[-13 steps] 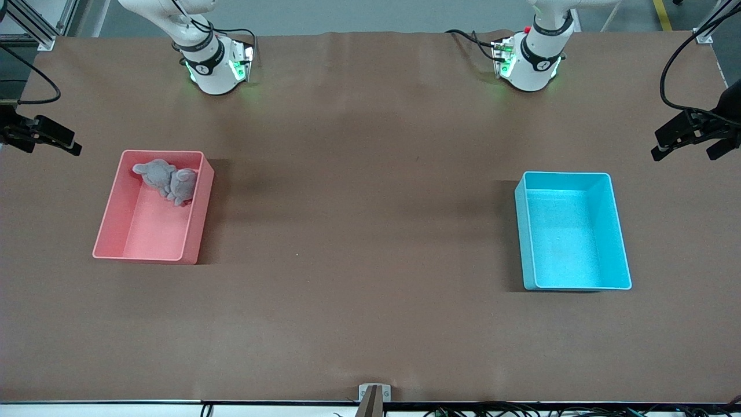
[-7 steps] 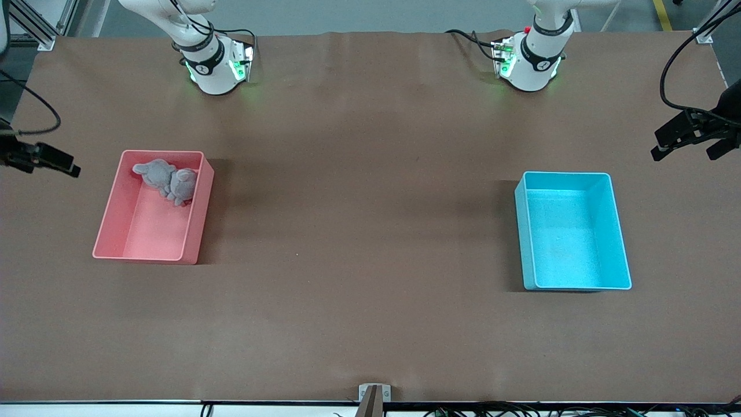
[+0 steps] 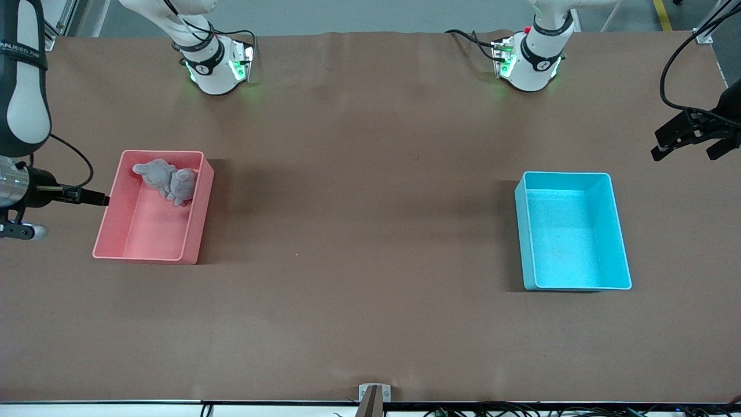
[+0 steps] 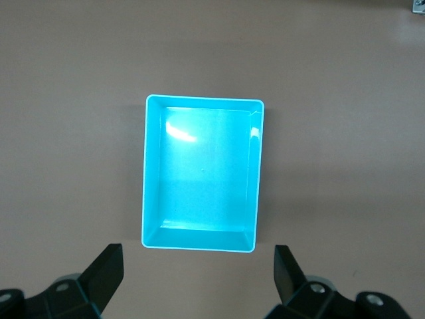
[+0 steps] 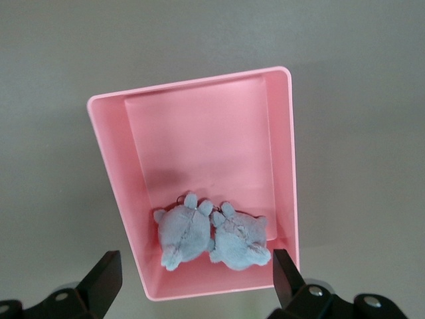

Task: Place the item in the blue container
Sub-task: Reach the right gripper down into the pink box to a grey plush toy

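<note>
Nearest the front camera, the rectangular open-top cyan-blue plastic bin (image 3: 572, 230) is sitting empty toward the left arm's end of the brown table (image 3: 370, 289). Level with it, toward the right arm's end, the rectangular pink plastic bin (image 3: 151, 206) is holding two grey plush toys (image 3: 167, 180), lying side by side and touching in its corner farthest from the front camera.

The right gripper (image 5: 192, 282) is hanging over the pink bin with its fingers spread wide and nothing between them. The left gripper (image 4: 198, 278) is waiting over the table just beside the blue bin, fingers equally spread and empty.

To my eye the pick is only starting. The right gripper should centre over one toy, descend clear of the bin wall, and squeeze the soft body rather than an ear.
</note>
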